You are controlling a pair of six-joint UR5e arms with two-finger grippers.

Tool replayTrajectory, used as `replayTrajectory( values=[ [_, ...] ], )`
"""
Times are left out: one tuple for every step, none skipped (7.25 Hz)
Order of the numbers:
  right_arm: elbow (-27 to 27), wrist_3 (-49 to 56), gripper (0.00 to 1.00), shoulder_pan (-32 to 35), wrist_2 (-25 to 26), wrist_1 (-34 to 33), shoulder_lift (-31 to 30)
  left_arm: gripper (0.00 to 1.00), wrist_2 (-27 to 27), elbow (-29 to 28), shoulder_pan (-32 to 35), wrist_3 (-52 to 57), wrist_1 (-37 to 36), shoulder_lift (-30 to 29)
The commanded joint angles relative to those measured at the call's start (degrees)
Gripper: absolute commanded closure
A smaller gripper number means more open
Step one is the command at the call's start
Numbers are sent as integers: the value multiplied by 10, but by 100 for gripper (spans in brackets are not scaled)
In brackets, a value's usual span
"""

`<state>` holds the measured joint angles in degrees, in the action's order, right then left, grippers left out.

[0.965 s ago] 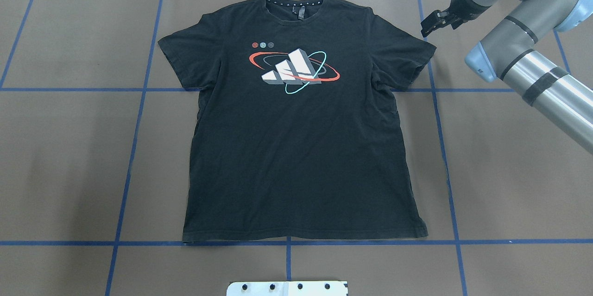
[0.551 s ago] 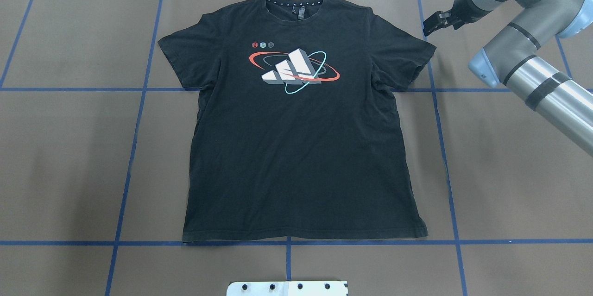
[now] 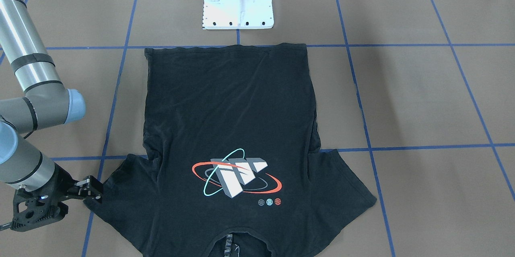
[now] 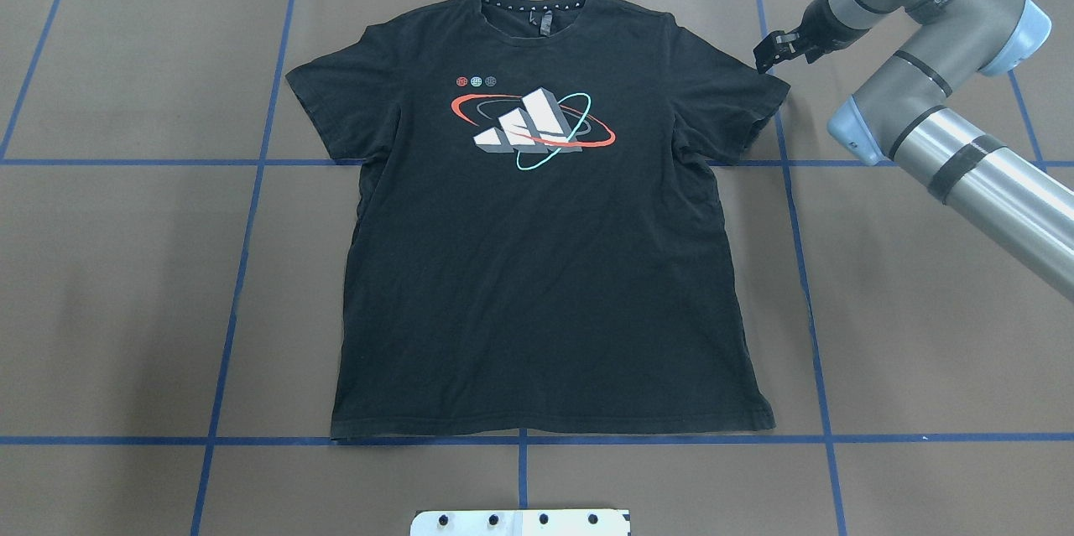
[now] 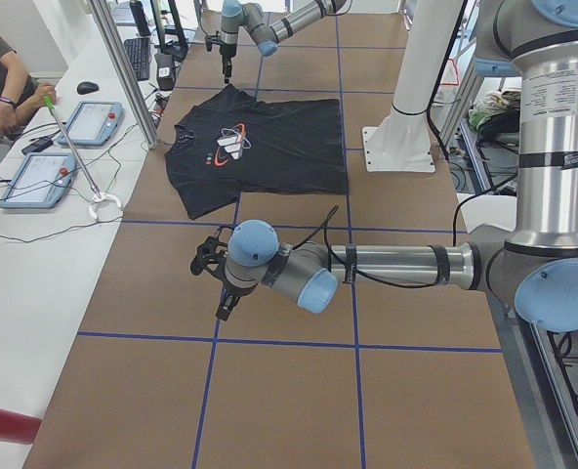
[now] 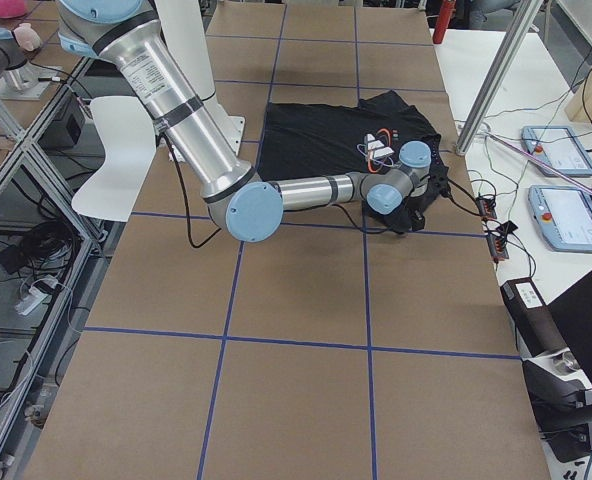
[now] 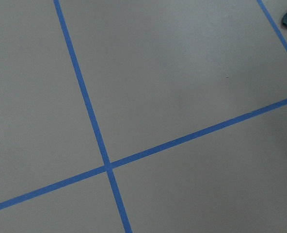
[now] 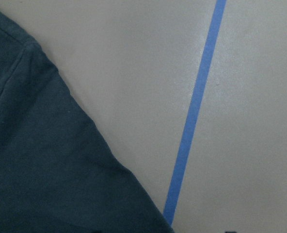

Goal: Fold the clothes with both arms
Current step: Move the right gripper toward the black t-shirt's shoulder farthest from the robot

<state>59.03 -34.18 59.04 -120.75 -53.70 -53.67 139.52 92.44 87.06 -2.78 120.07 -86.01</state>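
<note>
The black T-shirt [image 4: 545, 284] is lying flat on the brown counter [image 4: 126, 268], print side up. Its collar is pointing away from the robot and its hem is running along a blue tape line [image 4: 671, 438] just in front of the white pedestal [image 3: 238, 3]. Both short sleeves are spreading outward. The red, teal and white logo [image 4: 531, 129] is showing on the chest, with three small dots [image 4: 476, 81] just above its left end in the overhead view.

The right arm [image 4: 948, 158] is reaching in from the right of the overhead view and bending back toward the shirt. The right fingers [image 4: 765, 56] are hanging at the upper edge of the sleeve on that side, just beside the cloth (whether they are touching it I cannot tell). They are spread nearly wide, with nothing between them. The right wrist camera is looking down on that sleeve's hemmed edge, which is lying beside a tape line on the bare counter.

The left arm [image 5: 396, 266] is stretching out high over the counter, well apart from the shirt, on the robot's left. It is showing only in the side view, where the left fingers [image 5: 225, 305] are pointing down toward the surface, so I cannot tell whether they are spread or pressed together. Its wrist camera is seeing two crossing tape lines and a small dark corner of cloth at the top right.

A person [image 5: 1, 73] is sitting at the white side bench beyond the counter's far edge.
</note>
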Motion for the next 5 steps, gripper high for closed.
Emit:
replayTrajectory(
  values=[
    [-4, -1, 13, -2, 1, 2, -3, 0, -3, -2, 0, 1, 3, 1],
    [-3, -1, 13, -2, -3, 1, -7, 0, -4, 4, 0, -2, 20, 2],
    [-5, -2, 13, -9, 0, 1, -11, 0, 0, 17, 3, -1, 31, 14],
    [-7, -1, 17, -10, 1, 0, -18, 0, -4, 21, 0, -2, 32, 20],
    [-11, -1, 17, -11, 2, 0, -14, 0, -2, 27, 1, -2, 32, 21]
  ],
)
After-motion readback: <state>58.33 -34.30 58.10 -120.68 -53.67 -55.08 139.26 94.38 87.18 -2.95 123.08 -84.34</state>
